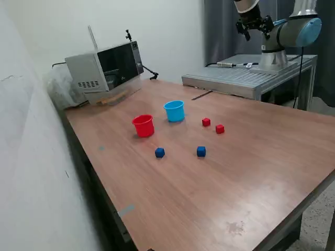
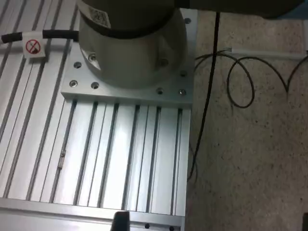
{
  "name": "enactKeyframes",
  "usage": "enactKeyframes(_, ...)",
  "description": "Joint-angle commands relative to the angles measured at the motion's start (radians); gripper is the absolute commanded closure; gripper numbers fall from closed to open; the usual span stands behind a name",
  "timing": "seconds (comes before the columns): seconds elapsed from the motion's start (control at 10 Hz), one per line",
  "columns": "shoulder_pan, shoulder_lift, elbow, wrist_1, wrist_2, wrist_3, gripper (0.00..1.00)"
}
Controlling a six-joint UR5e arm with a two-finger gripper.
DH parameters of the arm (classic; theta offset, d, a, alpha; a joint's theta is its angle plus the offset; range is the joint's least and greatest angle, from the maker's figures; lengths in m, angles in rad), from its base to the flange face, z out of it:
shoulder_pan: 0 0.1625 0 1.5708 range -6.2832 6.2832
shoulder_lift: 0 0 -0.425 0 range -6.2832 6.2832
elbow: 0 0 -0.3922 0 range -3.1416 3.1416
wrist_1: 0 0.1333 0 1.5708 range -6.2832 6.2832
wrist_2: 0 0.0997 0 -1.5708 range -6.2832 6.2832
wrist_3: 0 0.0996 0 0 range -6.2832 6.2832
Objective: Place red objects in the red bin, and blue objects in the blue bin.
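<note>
On the wooden table [image 1: 261, 172] stand the red bin [image 1: 143, 125] and, beside it toward the exterior view's right, the light blue bin [image 1: 174, 111], both upright. Two red cubes [image 1: 206, 122] [image 1: 220, 128] lie right of the blue bin. Two dark blue cubes [image 1: 159, 152] [image 1: 201, 151] lie nearer the front. My gripper [image 1: 254, 23] hangs high at the back right over the arm's base, far from all of them. In the wrist view only its dark fingertips [image 2: 120, 220] show at the picture's edge, wide apart, over a ribbed metal plate [image 2: 96, 159]. Nothing is between them.
A grey box-shaped device [image 1: 104, 68] with cables sits at the table's back left corner. The arm's base [image 2: 130, 38] is bolted to a metal stand [image 1: 246, 78] behind the table. Black cables [image 2: 240, 82] trail on the speckled floor. A white wall runs along the exterior view's left.
</note>
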Motion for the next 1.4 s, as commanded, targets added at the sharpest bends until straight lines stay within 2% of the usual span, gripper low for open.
enactKeyframes(0.0,0.0,0.0,-0.002,0.0,0.0,0.0,0.0)
enactKeyframes(0.6,-0.003,0.0,-0.003,-0.008,-0.003,-0.008,0.0)
enactKeyframes(0.7,-0.003,0.011,-0.006,-0.026,-0.008,-0.011,0.0)
enactKeyframes(0.8,-0.006,0.023,-0.027,-0.12,-0.002,-0.011,0.0)
enactKeyframes(0.9,-0.005,0.046,-0.049,-0.267,0.02,-0.005,0.0)
enactKeyframes(1.0,-0.006,0.07,-0.086,-0.357,0.12,-0.011,0.0)
enactKeyframes(1.1,-0.008,0.096,-0.124,-0.38,0.136,-0.009,0.0)
enactKeyframes(1.2,-0.006,0.125,-0.153,-0.432,0.138,-0.008,0.0)
enactKeyframes(1.3,-0.009,0.155,-0.184,-0.471,0.165,-0.003,0.0)
